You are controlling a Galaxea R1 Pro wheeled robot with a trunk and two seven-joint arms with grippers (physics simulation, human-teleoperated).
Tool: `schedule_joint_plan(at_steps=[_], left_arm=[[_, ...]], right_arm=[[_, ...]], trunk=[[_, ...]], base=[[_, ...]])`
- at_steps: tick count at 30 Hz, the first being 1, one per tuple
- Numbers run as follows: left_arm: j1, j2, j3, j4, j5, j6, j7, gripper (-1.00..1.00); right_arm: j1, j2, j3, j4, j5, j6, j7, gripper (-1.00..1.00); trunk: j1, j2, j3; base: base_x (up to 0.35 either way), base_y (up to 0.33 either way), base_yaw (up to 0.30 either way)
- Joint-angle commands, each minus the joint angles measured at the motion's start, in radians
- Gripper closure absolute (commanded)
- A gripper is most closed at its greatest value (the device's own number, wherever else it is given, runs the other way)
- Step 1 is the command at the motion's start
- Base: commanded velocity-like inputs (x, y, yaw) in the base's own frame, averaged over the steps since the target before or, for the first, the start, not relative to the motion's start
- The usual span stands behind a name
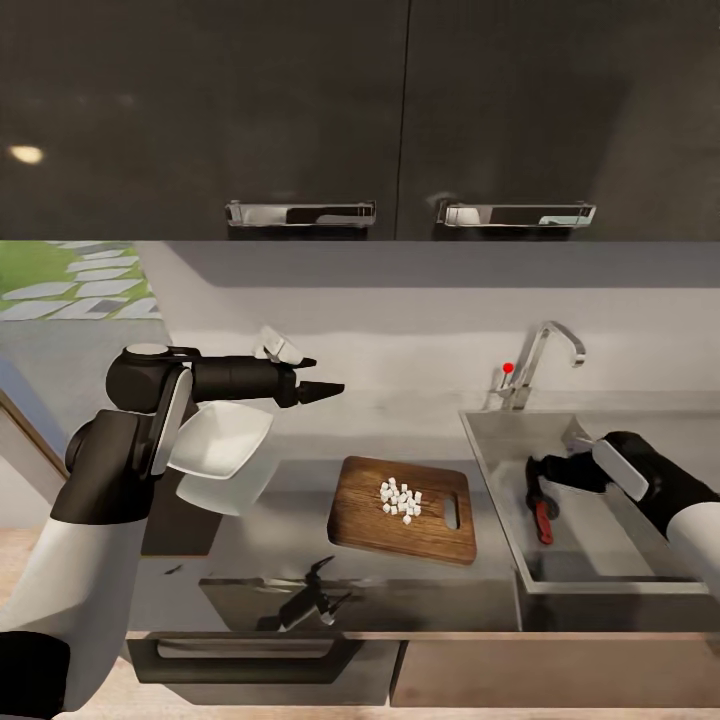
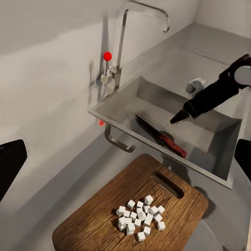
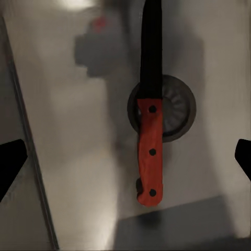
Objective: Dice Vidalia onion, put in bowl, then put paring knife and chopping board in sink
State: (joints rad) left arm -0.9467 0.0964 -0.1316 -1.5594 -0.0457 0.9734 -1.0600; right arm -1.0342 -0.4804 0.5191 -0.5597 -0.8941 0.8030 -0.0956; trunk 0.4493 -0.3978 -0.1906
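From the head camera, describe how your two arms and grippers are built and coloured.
The left arm has a white shell on its near section, then rounded matte-black joints with a light grey side panel, ending in a black tapered left gripper with a small white-grey block on top. The right arm is black with a white sleeve and a grey panel; the right gripper is black. No cables show.

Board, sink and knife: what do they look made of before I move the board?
Board: looks like wood, dark brown with visible grain, matt. Sink: looks like stainless steel, grey and brushed, with soft reflections on the walls. Knife: dark blade, likely metal; red handle with three dark rivets, smooth, plastic or lacquered wood, hard to tell which.
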Motion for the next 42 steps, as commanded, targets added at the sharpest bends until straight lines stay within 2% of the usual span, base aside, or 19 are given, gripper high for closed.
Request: schedule_joint_plan(at_steps=[1, 5, 16, 23, 34, 39, 42], left_arm=[[-0.001, 0.0, 0.0, -0.001, -0.005, 0.007, -0.006, -1.0], [-0.001, 0.0, 0.0, -0.001, -0.005, 0.007, -0.006, -1.0], [-0.001, 0.0, 0.0, 0.001, -0.005, 0.008, -0.006, -1.0], [-0.001, 0.0, 0.0, 0.001, -0.005, 0.008, -0.006, -1.0], [-0.001, 0.0, 0.0, 0.0, -0.005, 0.009, -0.006, -1.0], [-0.001, 0.0, 0.001, 0.0, -0.005, 0.01, -0.006, -1.0], [-0.001, 0.001, 0.001, 0.0, -0.005, 0.01, -0.006, -1.0]], right_arm=[[-0.001, -0.005, -0.014, -0.016, -0.011, 0.004, -0.009, -1.0], [-0.001, -0.018, -0.056, -0.067, -0.011, 0.024, -0.003, -1.0], [-0.001, -0.031, -0.08, -0.14, -0.012, 0.072, 0.002, -1.0], [-0.001, -0.036, -0.132, -0.175, -0.012, 0.075, 0.003, -1.0], [-0.001, -0.05, -0.149, -0.263, -0.012, 0.086, 0.003, -1.0], [-0.001, -0.055, -0.15, -0.344, -0.013, 0.163, 0.008, -1.0], [-0.001, -0.056, -0.15, -0.397, -0.013, 0.21, 0.063, -1.0]], trunk=[[0.001, -0.002, -0.002], [0.001, -0.002, -0.002], [0.001, -0.002, -0.002], [0.001, -0.002, -0.002], [0.001, -0.002, -0.002], [0.001, -0.002, -0.002], [0.001, -0.002, -0.002]], base=[[0.0, 0.0, 0.0], [0.0, 0.0, 0.0], [-0.154, 0.0, 0.0], [-0.145, 0.0, 0.0], [-0.037, 0.0, 0.0], [-0.002, 0.0, 0.0], [0.0, 0.0, 0.0]])
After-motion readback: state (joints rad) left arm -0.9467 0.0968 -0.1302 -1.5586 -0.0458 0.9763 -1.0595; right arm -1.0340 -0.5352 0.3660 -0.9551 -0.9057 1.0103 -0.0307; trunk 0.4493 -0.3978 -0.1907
